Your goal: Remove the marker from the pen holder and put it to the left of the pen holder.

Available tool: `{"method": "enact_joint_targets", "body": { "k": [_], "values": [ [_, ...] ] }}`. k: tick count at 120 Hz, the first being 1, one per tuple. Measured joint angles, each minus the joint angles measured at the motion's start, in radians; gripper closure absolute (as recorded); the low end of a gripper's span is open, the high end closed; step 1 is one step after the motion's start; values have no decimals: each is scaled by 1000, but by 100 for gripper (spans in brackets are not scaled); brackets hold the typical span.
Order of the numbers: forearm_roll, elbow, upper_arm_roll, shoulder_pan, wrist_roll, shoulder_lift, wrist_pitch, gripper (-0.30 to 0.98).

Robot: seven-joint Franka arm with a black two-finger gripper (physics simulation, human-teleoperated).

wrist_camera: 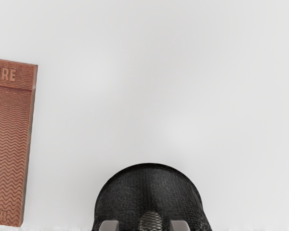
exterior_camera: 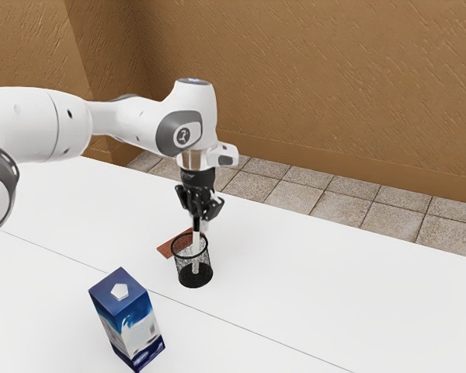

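While the pale marker [exterior_camera: 196, 252] stands nearly upright inside the black mesh pen holder [exterior_camera: 206, 266], the gripper [exterior_camera: 199, 222] hangs pointing down just above the holder's rim. The marker lies directly below the hand, its upper end reaching up toward the fingertips. Seen in the wrist view, the fingers [wrist_camera: 109, 225] are spread well apart, one on either side of the marker with a gap showing at each side, so the hand has hold of nothing. Near the pen holder, a reddish-brown ridged slab [exterior_camera: 166, 248] with raised lettering lies flat on the white table [exterior_camera: 311, 287], and a blue-and-white carton [exterior_camera: 132, 320] stands farther off.
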State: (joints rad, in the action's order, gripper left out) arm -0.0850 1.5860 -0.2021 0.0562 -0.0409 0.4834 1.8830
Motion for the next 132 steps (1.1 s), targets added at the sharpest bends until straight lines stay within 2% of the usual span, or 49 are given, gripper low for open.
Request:
{"method": "enact_joint_targets", "body": {
  "k": [27, 51, 81, 106, 132],
  "values": [
    [46, 3, 0, 6, 2, -15, -35, 64],
    [62, 5, 0, 8, 5, -29, -54, 72],
    [50, 36, 4, 9, 12, -159, -99, 76],
    [38, 33, 7, 13, 16, -297, -202, 78],
    [-10, 1, 29, 97, 16, -264, -293, 78]
  ]
}}
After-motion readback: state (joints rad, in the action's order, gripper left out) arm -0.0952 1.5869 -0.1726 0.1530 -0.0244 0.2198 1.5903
